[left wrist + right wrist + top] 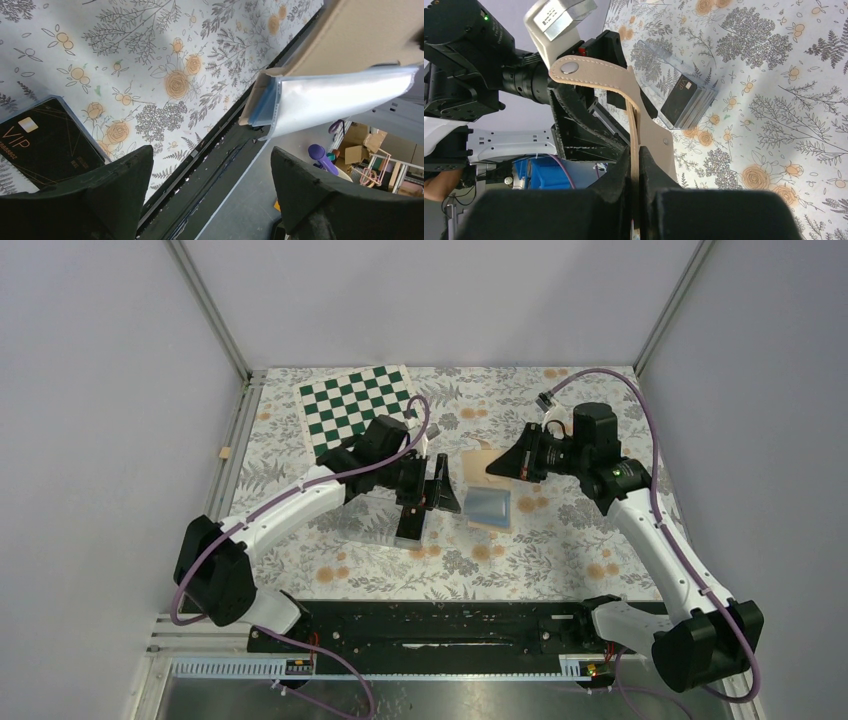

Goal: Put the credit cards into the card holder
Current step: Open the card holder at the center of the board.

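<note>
- The right tool [635, 156] is clamped on the card holder [596, 75], its two fingers pressed flat against a thin tan flap with no gap showing
- The card holder hangs open from that grip; a strap with a metal snap [569, 67] curls over the top, and in the top view the pale blue lining faces up
- In the top view the card holder is near the middle of the floral tabletop [570, 550], between the two tools and just right of the left one
- Whether its lower edge touches the tabletop cannot be told
- The left tool [211, 152] is spread wide, its dark fingers well apart with nothing between them, and it points at the open edge of the card holder
- The credit cards [42, 145] are black, the one in plain sight bearing gold "VIP" lettering and a small chip
- They sit together in a clear plastic tray [659, 60] on the tabletop, beside the left tool and apart from the card holder
- A green and white checkered mat [358, 405] lies at the far left of the tabletop
</note>
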`<state>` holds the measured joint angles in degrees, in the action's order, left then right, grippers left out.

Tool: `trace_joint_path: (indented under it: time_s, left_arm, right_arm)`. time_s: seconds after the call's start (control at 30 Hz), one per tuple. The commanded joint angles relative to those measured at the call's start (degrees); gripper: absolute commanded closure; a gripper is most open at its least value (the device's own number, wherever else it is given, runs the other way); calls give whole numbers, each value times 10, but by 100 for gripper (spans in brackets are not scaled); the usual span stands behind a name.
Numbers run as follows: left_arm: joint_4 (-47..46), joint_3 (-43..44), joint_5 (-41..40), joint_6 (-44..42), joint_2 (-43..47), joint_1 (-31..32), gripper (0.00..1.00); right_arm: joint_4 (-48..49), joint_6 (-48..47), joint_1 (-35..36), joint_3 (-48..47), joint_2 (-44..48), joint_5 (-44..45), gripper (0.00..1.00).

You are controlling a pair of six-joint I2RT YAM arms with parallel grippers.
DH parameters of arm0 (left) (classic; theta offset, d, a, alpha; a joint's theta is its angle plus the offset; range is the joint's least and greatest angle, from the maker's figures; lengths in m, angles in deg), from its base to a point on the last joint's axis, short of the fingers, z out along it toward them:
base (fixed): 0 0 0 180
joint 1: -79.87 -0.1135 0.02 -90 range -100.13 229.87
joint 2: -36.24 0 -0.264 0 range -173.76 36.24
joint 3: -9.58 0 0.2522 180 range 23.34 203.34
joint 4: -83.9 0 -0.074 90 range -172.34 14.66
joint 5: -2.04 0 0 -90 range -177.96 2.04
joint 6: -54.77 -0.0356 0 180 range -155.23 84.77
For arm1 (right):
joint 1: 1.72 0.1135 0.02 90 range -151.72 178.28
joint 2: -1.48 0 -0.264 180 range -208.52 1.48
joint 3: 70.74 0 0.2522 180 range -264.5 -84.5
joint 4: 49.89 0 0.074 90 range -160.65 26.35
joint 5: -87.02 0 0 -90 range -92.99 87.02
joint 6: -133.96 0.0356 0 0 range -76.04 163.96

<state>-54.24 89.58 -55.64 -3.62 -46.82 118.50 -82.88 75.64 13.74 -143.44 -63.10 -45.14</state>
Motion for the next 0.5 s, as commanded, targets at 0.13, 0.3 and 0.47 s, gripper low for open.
trace_joint_path:
  time_s: [0.13, 0.3, 0.47]
  left_arm:
    - [-42, -2, -44, 18, -1, 2, 14]
    - [-50, 4, -51, 27, -17, 2, 14]
    - [-60, 8, -35, 27, -23, 7, 18]
  right_arm:
    - [29, 20, -5, -25, -2, -31, 100]
    - [33, 24, -5, -22, 0, -33, 100]
    - [35, 24, -7, -21, -2, -32, 100]
